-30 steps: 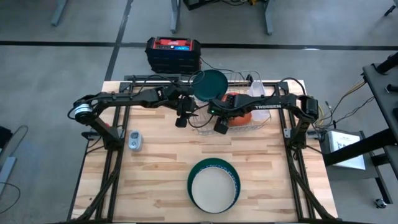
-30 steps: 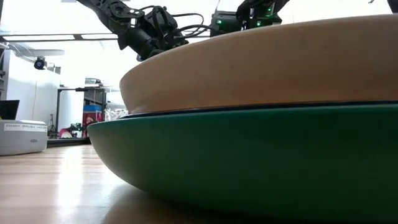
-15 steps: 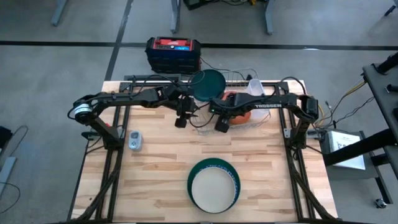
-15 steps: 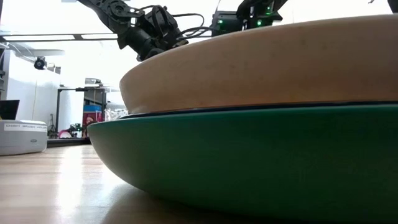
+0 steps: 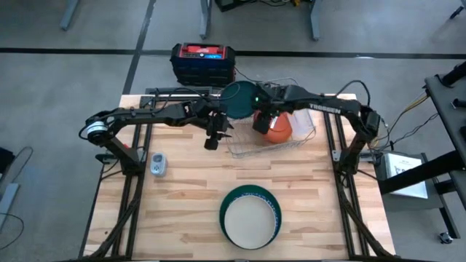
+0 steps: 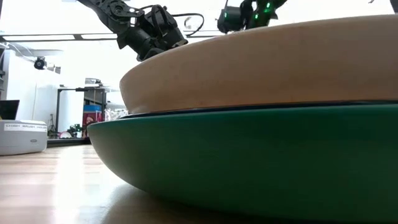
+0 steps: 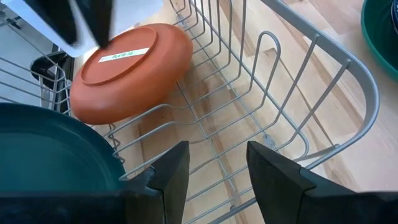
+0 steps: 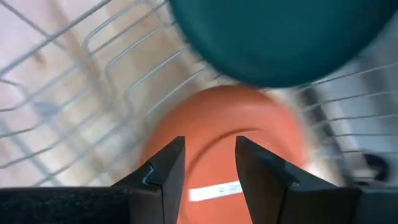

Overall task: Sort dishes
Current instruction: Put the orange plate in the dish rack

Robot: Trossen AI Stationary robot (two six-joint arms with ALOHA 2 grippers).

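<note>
Currently we see both arms over the wire rack at the far side of the desk. Left gripper sits at the rack's left end; in the left wrist view its jaws are apart w/ nothing between them, just rack wires and desk below. Right gripper hangs over the rack, right above the orange dish; in the right wrist view its jaws are apart w/ a gap, dish behind them, contact can't tell. Orange dish lies bottom up and tilted in the rack, white label on its base. Green plate stands in the rack's far left part, next to the orange dish. Near desk edge: white dish nested in a green bowl, well apart from the rack. Low view is mostly filled by that stack. Small grey device on the desk's left. Black/red box on the floor beyond the desk.
</note>
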